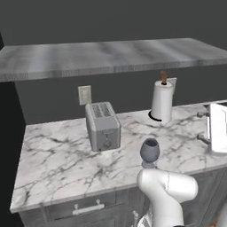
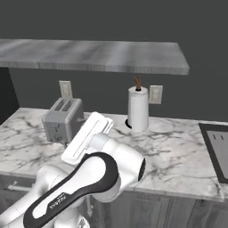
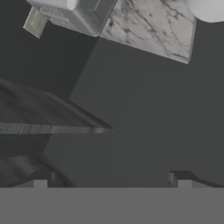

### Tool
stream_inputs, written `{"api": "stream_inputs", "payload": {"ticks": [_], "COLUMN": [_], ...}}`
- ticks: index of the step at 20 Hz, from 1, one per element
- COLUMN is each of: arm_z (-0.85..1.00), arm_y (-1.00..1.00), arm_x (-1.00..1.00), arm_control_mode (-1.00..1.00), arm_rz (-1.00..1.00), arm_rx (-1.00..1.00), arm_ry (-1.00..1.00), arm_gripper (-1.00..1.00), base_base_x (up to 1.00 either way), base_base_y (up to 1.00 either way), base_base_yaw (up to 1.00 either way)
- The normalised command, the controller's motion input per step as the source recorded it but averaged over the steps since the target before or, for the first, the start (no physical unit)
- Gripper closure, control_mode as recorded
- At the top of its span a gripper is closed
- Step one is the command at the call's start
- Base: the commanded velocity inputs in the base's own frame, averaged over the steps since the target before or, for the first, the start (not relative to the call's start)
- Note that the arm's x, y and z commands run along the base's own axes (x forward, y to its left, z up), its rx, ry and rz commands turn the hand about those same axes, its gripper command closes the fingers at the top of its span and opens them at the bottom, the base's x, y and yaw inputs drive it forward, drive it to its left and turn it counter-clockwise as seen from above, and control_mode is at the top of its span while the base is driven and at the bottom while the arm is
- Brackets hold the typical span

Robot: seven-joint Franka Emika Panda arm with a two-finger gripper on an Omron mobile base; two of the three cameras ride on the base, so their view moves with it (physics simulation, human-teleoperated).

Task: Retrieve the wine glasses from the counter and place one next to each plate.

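Observation:
One smoky grey-blue wine glass (image 1: 150, 152) stands upright near the front edge of the marble counter (image 1: 57, 155), to the right of the toaster. My gripper (image 3: 109, 178) is open, its two fingertips wide apart with nothing between them. It hovers in front of the counter, to the right of the glass (image 1: 203, 127) and apart from it. The hand view is rolled over, so the counter (image 3: 153, 30) lies along its top. In the right base view my own arm covers the spot where the glass stands. The plates are out of view.
A grey toaster (image 1: 103, 126) (image 2: 62, 120) stands at the back left, with a paper towel roll (image 1: 161, 101) (image 2: 138, 109) against the wall. A grey wood-grain wall shelf (image 1: 111, 55) hangs above. A dark inset panel (image 2: 218, 151) lies at the counter's right end.

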Motion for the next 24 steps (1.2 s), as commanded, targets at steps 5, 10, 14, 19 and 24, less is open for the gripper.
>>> {"api": "stream_inputs", "payload": {"ticks": [5, 10, 14, 19, 24], "arm_z": [0.0, 0.0, 0.0, -0.01, -0.08], "arm_y": [0.0, 0.0, 0.0, -0.19, -0.08], "arm_x": [0.0, 0.0, 0.0, 0.07, 0.08], "arm_control_mode": [1.0, 1.0, 1.0, -1.0, -1.0], "arm_rz": [0.0, 0.0, 0.0, 0.1, 0.04], "arm_rx": [0.0, 0.0, 0.0, 0.03, 0.0], "arm_ry": [0.0, 0.0, 0.0, 0.13, 0.22], "arm_gripper": [-1.0, -1.0, -1.0, -1.0, -1.0], "base_base_x": [0.21, 0.13, 0.21, 0.05, 0.0], "base_base_y": [-0.36, -0.31, -0.34, -0.06, 0.0], "base_base_yaw": [0.29, 0.29, 0.25, 0.04, 0.0]}}
